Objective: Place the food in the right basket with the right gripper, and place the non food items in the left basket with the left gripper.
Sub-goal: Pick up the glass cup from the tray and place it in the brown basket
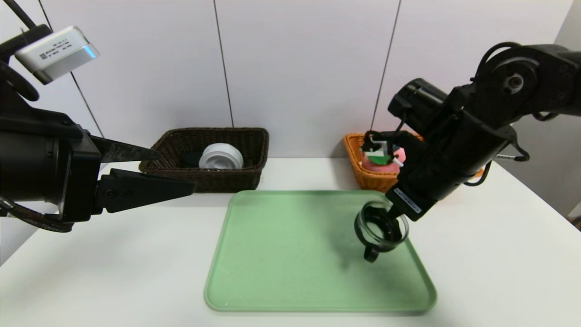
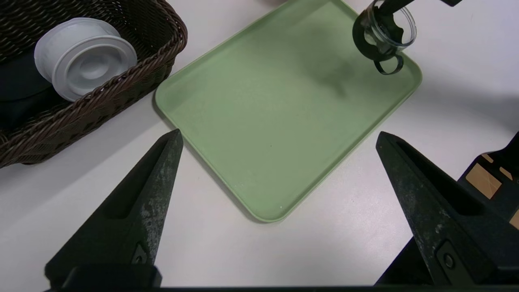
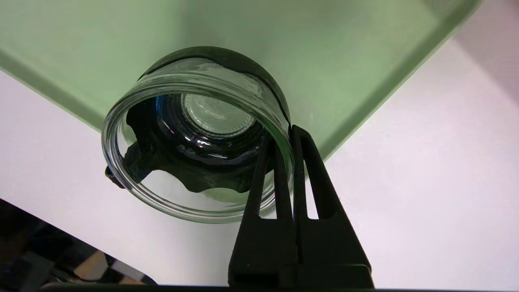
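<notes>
My right gripper (image 1: pixel 394 211) is shut on the rim of the clear glass cup (image 1: pixel 380 227), with one finger inside the glass and one outside. The cup (image 3: pixel 194 138) hangs tilted over the far right corner of the green tray (image 1: pixel 295 254), its black handle pointing down. The pink plush peach (image 1: pixel 381 162) lies in the orange right basket (image 1: pixel 352 146), behind the right arm. The white round container (image 1: pixel 221 156) and black pouch (image 1: pixel 190 159) lie in the dark brown left basket (image 1: pixel 213 180). My left gripper (image 1: pixel 176 170) hovers open and empty at the left, in front of that basket.
The tray (image 2: pixel 263 121) lies mid-table between both arms, with nothing else on it. In the left wrist view the brown basket (image 2: pixel 121 93) holds the white container (image 2: pixel 85 65), and the cup (image 2: pixel 383 34) shows far off. A wall stands close behind both baskets.
</notes>
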Controlling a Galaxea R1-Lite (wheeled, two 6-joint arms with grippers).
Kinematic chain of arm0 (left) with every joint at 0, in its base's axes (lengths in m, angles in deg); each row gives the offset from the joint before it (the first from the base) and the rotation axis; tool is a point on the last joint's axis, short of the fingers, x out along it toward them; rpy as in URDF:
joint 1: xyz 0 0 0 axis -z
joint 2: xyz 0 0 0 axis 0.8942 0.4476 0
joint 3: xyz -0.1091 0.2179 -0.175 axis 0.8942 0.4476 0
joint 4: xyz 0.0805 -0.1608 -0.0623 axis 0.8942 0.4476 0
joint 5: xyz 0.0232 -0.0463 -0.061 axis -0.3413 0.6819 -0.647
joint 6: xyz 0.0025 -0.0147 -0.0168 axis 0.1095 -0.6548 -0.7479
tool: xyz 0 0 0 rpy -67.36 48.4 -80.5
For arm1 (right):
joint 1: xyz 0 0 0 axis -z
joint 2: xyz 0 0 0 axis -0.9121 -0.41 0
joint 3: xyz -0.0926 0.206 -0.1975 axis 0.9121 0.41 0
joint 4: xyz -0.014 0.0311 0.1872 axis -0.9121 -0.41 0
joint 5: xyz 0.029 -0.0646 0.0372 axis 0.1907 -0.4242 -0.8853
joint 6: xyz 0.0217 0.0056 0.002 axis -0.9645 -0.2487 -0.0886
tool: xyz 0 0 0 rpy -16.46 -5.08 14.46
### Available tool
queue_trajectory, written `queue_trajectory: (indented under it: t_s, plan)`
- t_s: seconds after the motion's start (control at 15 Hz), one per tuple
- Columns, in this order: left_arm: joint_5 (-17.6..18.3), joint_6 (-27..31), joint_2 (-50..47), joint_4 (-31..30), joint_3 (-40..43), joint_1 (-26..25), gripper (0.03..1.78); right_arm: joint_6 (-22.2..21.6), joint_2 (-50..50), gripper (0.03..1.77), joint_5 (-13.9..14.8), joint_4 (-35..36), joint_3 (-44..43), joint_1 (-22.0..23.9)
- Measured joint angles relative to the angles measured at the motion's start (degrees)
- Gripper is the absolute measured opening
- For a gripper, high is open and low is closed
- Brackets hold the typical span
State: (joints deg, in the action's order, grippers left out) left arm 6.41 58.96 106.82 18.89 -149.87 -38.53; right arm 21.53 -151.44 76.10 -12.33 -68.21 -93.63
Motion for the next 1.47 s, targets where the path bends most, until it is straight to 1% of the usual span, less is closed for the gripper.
queue_trajectory:
  t_s: [0.13, 0.27, 0.47, 0.73, 0.93, 1.2, 1.33, 1.47]
  plan:
    - [-0.1, -0.1, 0.0, 0.0, 0.0, 0.0, 1.69, -2.6, -0.2, 0.07, 0.1, 0.3, -4.6, -1.1]
    - [-0.1, -0.2, 0.1, 0.0, 0.0, 0.0, 1.69, -4.2, -1.4, 0.07, 0.1, 5.0, -6.9, -2.4]
    - [-0.2, -0.4, 0.1, 0.0, 0.0, -0.1, 1.69, -7.4, -4.0, 0.07, 0.2, 17.3, -7.5, -4.7]
    - [0.0, -0.4, -0.1, 0.0, 0.2, -0.1, 1.69, -10.0, -6.3, 0.07, 0.1, 33.2, -7.6, -6.6]
    - [0.0, -0.1, -0.7, 0.0, 0.2, 0.0, 1.69, -10.1, -8.8, 0.07, 1.2, 45.0, -7.6, -8.0]
    - [-0.2, 0.0, -1.1, 0.0, 0.2, 0.0, 1.69, -9.5, -13.0, 0.07, 5.1, 58.8, -7.7, -11.5]
    - [-0.2, -0.1, -1.3, 0.0, 0.0, 0.0, 1.69, -7.2, -15.9, 0.07, 6.3, 65.6, -7.8, -13.3]
    - [-0.3, -0.1, -1.6, 0.0, 0.3, -0.1, 1.69, -5.1, -18.8, 0.07, 6.5, 70.6, -8.0, -14.4]
